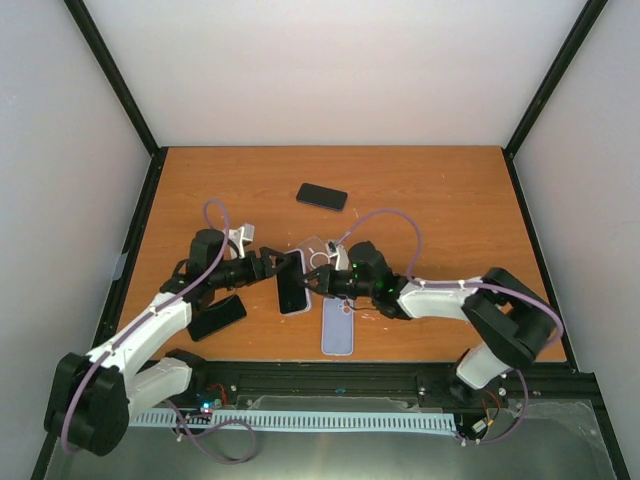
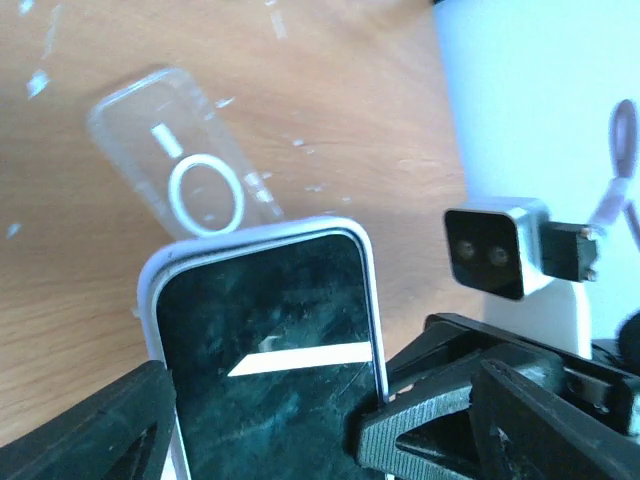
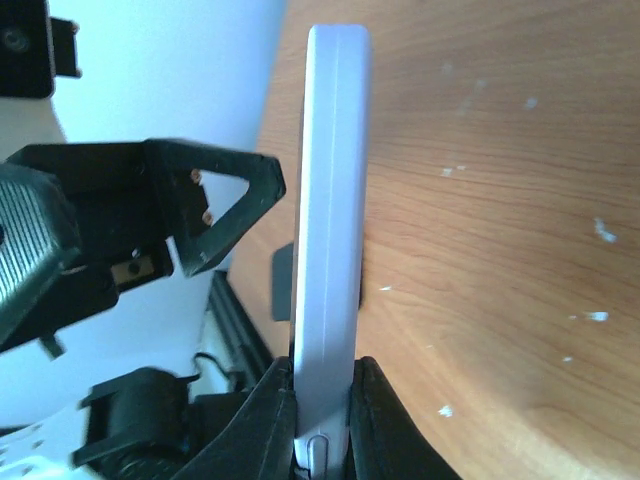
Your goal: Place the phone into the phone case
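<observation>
Right claw [image 3: 322,400]: clamped on the edge of the cased phone [image 3: 330,200].
Left claw [image 2: 265,430]: spread wide around it.
Clear case [image 2: 190,160]: laid on surface [image 2: 380,110].

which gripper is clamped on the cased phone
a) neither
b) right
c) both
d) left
b: the right gripper pinches the cased phone edge-on between its fingers, while the left gripper stands open, with a gap to the phone's side.
</observation>
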`<state>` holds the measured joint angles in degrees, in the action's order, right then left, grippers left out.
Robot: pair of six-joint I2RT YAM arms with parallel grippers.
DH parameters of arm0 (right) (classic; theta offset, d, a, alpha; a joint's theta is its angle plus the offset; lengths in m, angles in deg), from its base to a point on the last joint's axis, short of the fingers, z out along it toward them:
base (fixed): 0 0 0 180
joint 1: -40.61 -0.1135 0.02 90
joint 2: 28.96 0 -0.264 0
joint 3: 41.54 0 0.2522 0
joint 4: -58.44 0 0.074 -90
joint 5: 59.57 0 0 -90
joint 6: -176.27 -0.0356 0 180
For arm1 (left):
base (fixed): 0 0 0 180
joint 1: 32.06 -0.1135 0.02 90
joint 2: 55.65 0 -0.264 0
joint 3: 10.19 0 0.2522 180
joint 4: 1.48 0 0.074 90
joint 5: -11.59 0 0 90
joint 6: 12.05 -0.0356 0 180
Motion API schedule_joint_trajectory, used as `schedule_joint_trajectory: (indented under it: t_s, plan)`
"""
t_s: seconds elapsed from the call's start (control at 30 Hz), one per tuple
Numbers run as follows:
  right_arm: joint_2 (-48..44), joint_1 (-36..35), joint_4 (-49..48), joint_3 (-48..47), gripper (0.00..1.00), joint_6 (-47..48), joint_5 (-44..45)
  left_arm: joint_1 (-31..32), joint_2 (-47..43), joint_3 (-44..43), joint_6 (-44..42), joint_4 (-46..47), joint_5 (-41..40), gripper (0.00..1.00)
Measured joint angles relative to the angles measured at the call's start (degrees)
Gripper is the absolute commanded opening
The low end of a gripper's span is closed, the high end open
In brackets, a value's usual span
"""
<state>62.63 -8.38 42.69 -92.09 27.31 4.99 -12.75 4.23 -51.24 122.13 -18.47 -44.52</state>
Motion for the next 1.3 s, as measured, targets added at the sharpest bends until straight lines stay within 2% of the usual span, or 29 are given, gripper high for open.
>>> schedule_joint_trajectory:
  t_s: [0.13,0.2,0.4,0.6,0.67,0.87,0.97,1.1,1.3]
  plan:
    - [-6.9,1.7,-0.3,2.4,0.08,0.7,-4.0,-0.9,-4.7,-2.5,-0.1,-1.1,3.3,0.93]
    - [-11.0,2.2,0.4,3.4,0.08,1.3,-6.0,-1.3,-7.4,-2.8,0.3,-1.1,5.9,0.93]
    - [-24.0,2.5,6.4,3.1,0.10,5.0,-9.8,-1.6,-12.6,-4.7,1.8,0.0,13.2,0.91]
    - [-29.2,2.5,6.8,2.6,0.11,4.3,-12.7,-1.7,-16.0,-3.8,6.8,8.5,19.8,0.84]
    - [-29.1,2.5,5.7,2.6,0.11,2.7,-13.8,-1.7,-17.4,-2.0,9.7,13.5,21.6,0.78]
    - [-28.4,2.5,0.6,2.6,0.11,-1.6,-16.2,-1.8,-18.9,2.8,18.3,26.2,24.5,0.53]
    - [-28.3,2.5,-1.9,2.7,0.11,-3.1,-16.8,-1.8,-18.9,3.3,20.5,28.6,24.6,0.44]
    - [-28.2,2.5,-4.0,3.5,0.11,-4.2,-17.3,-1.9,-18.9,3.4,22.6,31.3,24.5,0.23]
    - [-27.9,2.5,-5.7,4.6,0.17,-4.5,-17.4,-1.9,-18.3,4.4,26.0,33.6,24.2,0.05]
